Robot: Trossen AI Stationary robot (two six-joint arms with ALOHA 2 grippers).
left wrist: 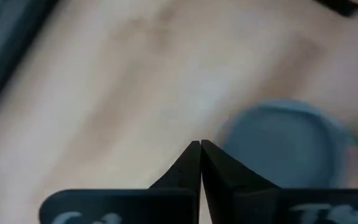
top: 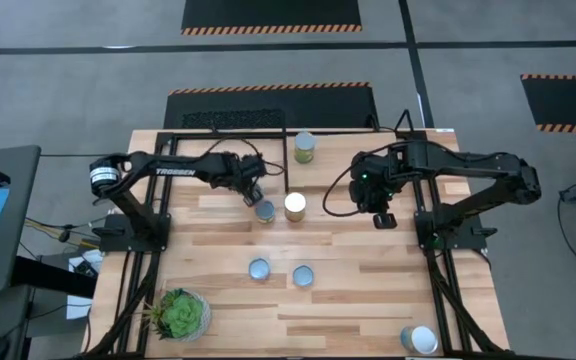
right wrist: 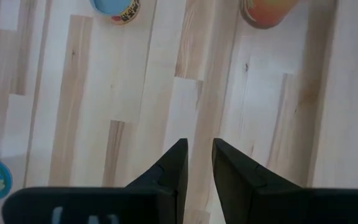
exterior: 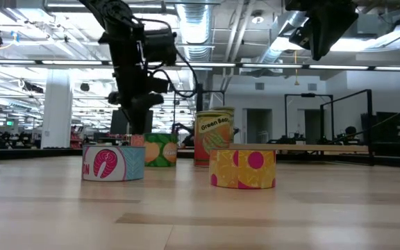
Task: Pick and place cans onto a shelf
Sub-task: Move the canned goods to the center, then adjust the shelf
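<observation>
The small tins with silver-blue tops lie scattered on the light wooden tabletop (top: 368,290), one (top: 265,211) at centre-left of the high view, just beside the left gripper (top: 252,195), which seems positioned above it, fingers pressed together. The right gripper (top: 384,219) hovers, fingers slightly apart. The black-framed shelf (top: 228,150) near the top holds one tin (top: 305,147); its far side is hard to see.

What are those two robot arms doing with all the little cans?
They're tidying cans onto a shelf. The left gripper, shut and holding nothing, hangs right by a short can mid-table. The right gripper waits above bare wood, slightly open. Only a tall green can sits on the shelf.
</observation>
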